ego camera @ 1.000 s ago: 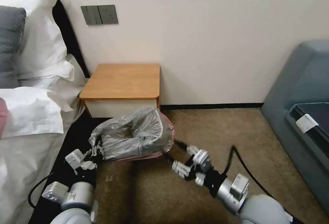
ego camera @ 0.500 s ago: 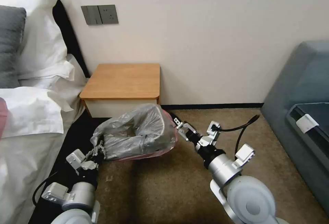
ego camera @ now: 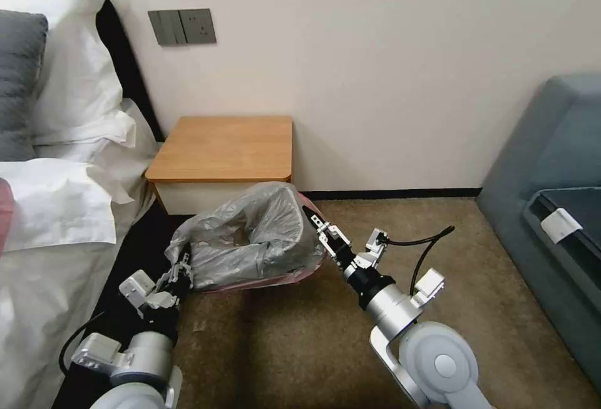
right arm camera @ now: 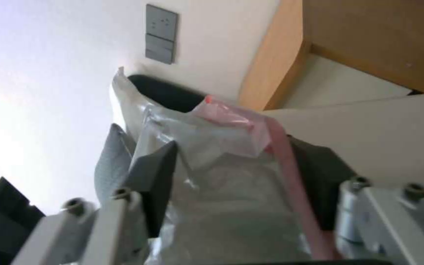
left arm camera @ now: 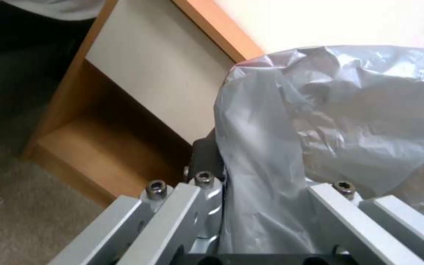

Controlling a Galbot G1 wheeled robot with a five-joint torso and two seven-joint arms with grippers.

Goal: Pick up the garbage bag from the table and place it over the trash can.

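Observation:
The grey crinkly garbage bag (ego camera: 250,240) is held up in the air above the carpet in front of the table (ego camera: 225,146); the trash can itself is out of sight. My left gripper (ego camera: 178,273) sits at the bag's near-left corner, shut on a bunched fold of the bag (left arm camera: 266,154). At the bag's right edge my right gripper (ego camera: 316,221) is open. Its fingers (right arm camera: 155,180) straddle the plastic and its pinkish-red rim (right arm camera: 281,147).
A bed with white pillows (ego camera: 56,146) borders the left side. The wall with a grey switch plate (ego camera: 181,25) is behind the table. A blue-grey sofa (ego camera: 551,177) stands at the right. Brown carpet (ego camera: 407,233) lies open between bag and sofa.
My right arm swung up from in front of the bag to its right edge, and its fingers now straddle the rim. The bag's right side rose slightly. The left gripper stayed.

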